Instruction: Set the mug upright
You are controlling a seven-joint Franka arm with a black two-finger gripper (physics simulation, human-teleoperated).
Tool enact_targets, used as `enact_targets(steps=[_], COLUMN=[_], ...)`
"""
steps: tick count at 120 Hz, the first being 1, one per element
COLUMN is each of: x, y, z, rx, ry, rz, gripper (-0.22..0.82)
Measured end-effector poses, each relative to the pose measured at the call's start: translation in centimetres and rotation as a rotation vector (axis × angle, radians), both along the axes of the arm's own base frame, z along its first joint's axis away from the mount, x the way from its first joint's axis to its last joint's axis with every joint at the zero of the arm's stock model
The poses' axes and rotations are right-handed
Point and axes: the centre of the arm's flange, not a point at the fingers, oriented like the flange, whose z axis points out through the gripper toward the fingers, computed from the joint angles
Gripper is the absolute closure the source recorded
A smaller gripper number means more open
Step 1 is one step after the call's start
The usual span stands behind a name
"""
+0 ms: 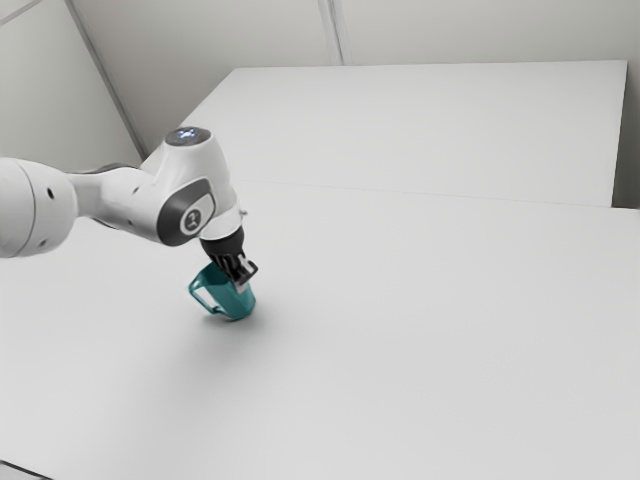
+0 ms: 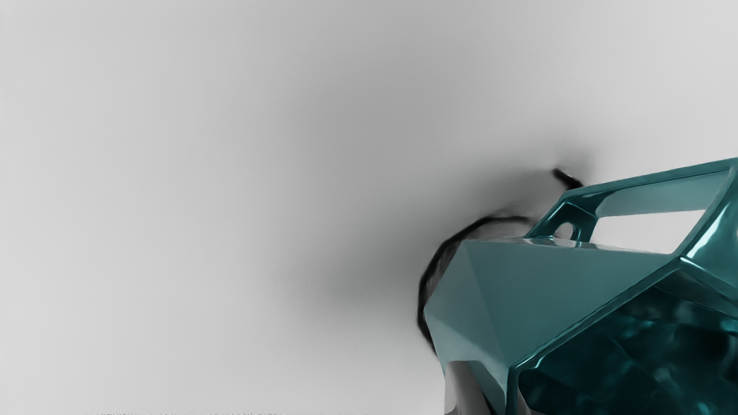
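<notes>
The teal faceted mug (image 1: 236, 304) is low over the white table, tilted, its handle toward the exterior view's left and its base down. At its rim is my gripper (image 1: 241, 276), reaching down from above. In the wrist view the mug (image 2: 542, 294) shows its open mouth, its outer wall and its handle. My gripper (image 2: 497, 400) is shut on the mug's wall, one finger along the outside and the other just inside the rim. The pictures do not settle whether the base rests fully on the table.
The white table (image 1: 430, 330) extends widely around the mug. Behind it is another white surface (image 1: 430, 130), with pale walls beyond. The table's dark edge shows at the exterior view's lower left corner. The arm comes in from the exterior view's left.
</notes>
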Motion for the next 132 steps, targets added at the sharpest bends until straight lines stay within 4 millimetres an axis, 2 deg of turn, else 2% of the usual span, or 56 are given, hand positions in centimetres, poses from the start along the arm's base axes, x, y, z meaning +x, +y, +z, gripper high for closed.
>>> enact_targets(steps=[10,30,52,68,88,97,109,121,132], x=[-0.1,0.0,0.0,-0.4,-0.8,-0.4,1.3,2.6,3.2], y=[-0.7,-0.2,-0.4,-0.5,-0.7,-1.3,-2.1,-1.9,-1.3], z=[-0.2,-1.0,0.4,2.5,5.9,7.7,12.4,17.0,19.9], rx=[0.003,0.003,0.011,0.018,0.026,0.022,0.018,0.018,0.021], ry=[0.004,0.016,-0.007,-0.034,-0.059,-0.081,-0.127,-0.145,-0.139], rz=[-0.016,-0.008,-0.016,-0.017,-0.014,-0.019,-0.02,-0.005,0.015], gripper=[0.79,0.78,0.38,0.21,0.09,0.07,0.04,0.03,0.02])
